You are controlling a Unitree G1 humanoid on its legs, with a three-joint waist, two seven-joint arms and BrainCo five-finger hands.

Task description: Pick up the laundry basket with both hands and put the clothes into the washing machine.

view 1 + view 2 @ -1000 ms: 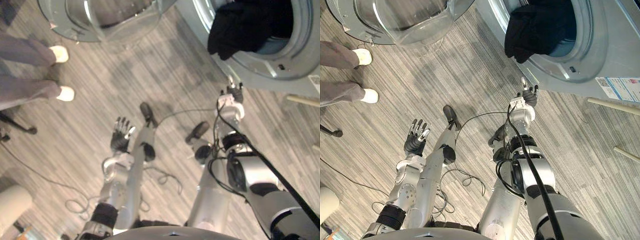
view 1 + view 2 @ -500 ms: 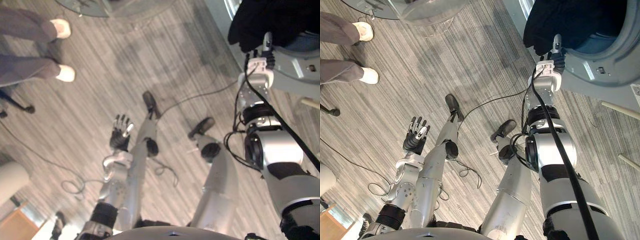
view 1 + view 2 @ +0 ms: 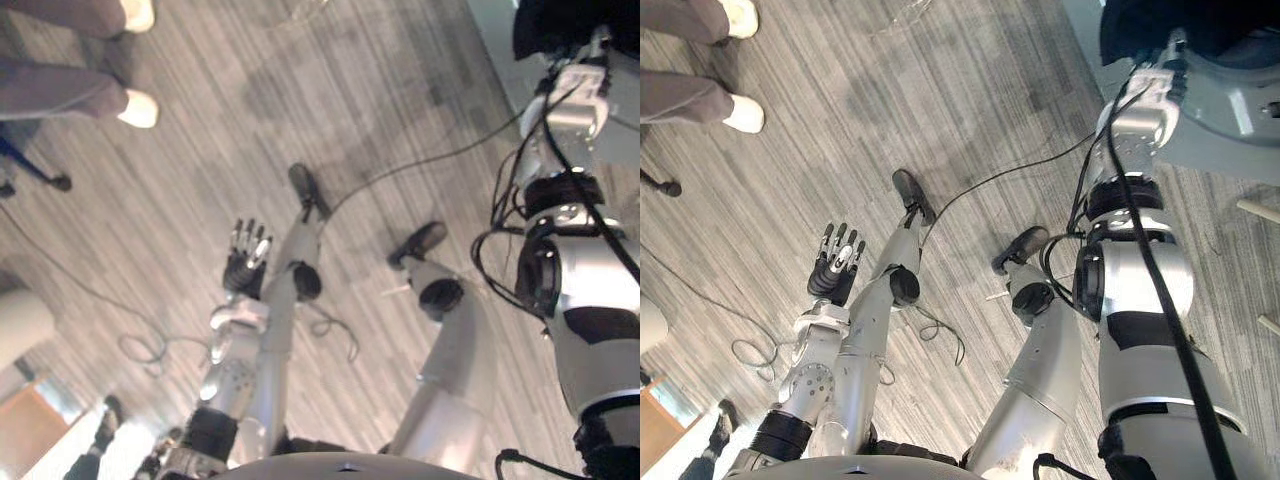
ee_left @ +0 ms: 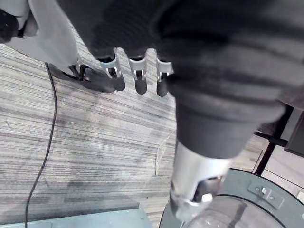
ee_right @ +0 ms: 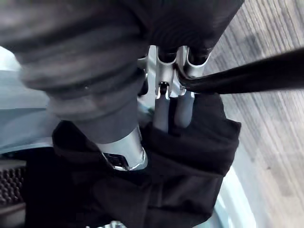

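Honestly, little of the heap of black crumpled clothes (image 3: 1140, 28) could be made out: it was cut off at the upper edge of the head views, bunched in the round mouth of the grey metal washing machine (image 3: 1230, 110), part of it sagging over the lower rim. The right hand (image 5: 167, 109) was stretched up to that opening, touching the cloth. Its silver fingers ran straight into the dark folds and their tips were buried there, with the thumb (image 5: 124, 154) lying against the fabric, so I could not tell whether it gripped anything. The left hand (image 3: 245, 268) hung well apart from the machine over the grey striped carpet floor (image 3: 970, 90), fingers straight and spread, holding nothing. A person's white shoes (image 3: 743, 113) stood at the floor's far left edge.
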